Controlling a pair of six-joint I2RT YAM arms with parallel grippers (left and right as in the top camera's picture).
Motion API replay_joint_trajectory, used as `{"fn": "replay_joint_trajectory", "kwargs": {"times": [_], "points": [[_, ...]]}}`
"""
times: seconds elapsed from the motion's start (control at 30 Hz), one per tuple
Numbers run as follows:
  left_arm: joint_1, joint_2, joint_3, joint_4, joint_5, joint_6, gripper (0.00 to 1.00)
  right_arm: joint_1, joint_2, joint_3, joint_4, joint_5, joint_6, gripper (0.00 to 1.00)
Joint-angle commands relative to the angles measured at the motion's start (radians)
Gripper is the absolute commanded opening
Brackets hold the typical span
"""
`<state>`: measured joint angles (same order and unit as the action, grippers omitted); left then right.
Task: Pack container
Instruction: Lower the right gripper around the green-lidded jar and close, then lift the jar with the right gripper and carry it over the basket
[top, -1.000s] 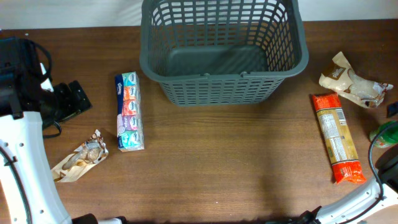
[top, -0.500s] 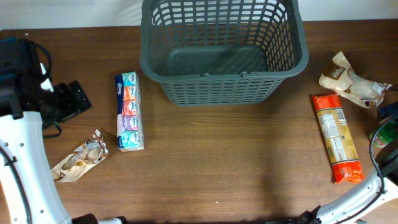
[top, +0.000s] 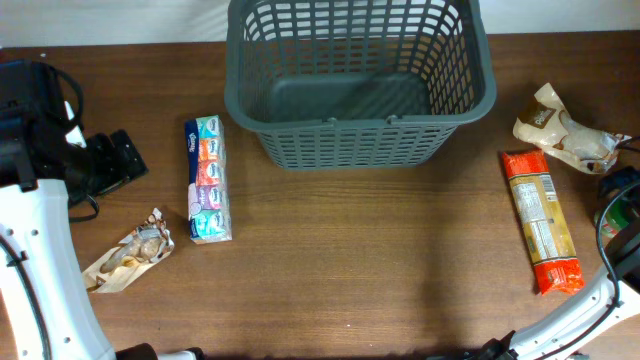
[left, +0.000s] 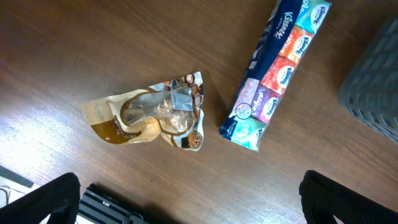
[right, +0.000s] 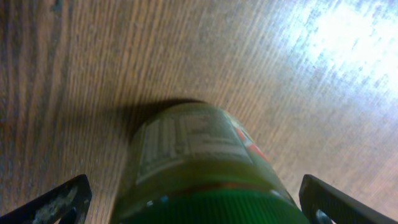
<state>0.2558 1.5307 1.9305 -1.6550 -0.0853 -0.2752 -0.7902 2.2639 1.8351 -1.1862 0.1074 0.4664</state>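
**Basket** (top: 360, 122): dark grey with lattice sides. It stands upright at the middle of the table's far edge, open top toward the overhead camera, and its smooth floor shows through the rim.

**Table** (top: 380, 270): dark brown wood grain with a matt finish. A bright glare patch shows in the right wrist view. A pale wall strip (top: 120, 20) runs behind the far edge.

**Left half:**
- A tissue pack (top: 208, 180) lies flat, well apart from the basket. Its long axis runs far to near, with coloured packets in a row under clear wrap.
- A crumpled tan snack bag (top: 128, 262) lies toward the near left corner, just beside the pack's near end and not touching it.
- The left wrist view shows this pair again, with a corner of the basket at its right margin.

**Right half:**
- An orange packet (top: 543, 222) with a yellow middle lies flat, its long axis running far to near.
- Beyond its far end, a tan bag (top: 565, 135) lies near the far right corner.
- A green jar (top: 622, 215) sits at the right edge, cut off by the frame.

**Left arm** (top: 40, 260): a white link runs along the left edge, with black parts above it. The left jaws are spread wide and pinch nothing, over bare wood near the snack bag.

**Right arm** (top: 590, 310): it enters at the near right corner. The right jaws are spread wide, with the green-lidded, labelled jar between the tips, not pinched.
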Motion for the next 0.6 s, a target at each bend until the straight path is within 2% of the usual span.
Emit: {"fn": "replay_joint_trajectory", "kwargs": {"times": [0.0, 0.57], "points": [[0.005, 0.004, -0.002, -0.003, 0.003, 0.015, 0.99, 0.006, 0.023, -0.019, 0.016, -0.021, -0.021, 0.99], [0.005, 0.004, -0.002, -0.003, 0.003, 0.015, 0.99, 0.006, 0.023, -0.072, 0.068, -0.029, -0.045, 0.99]]}}
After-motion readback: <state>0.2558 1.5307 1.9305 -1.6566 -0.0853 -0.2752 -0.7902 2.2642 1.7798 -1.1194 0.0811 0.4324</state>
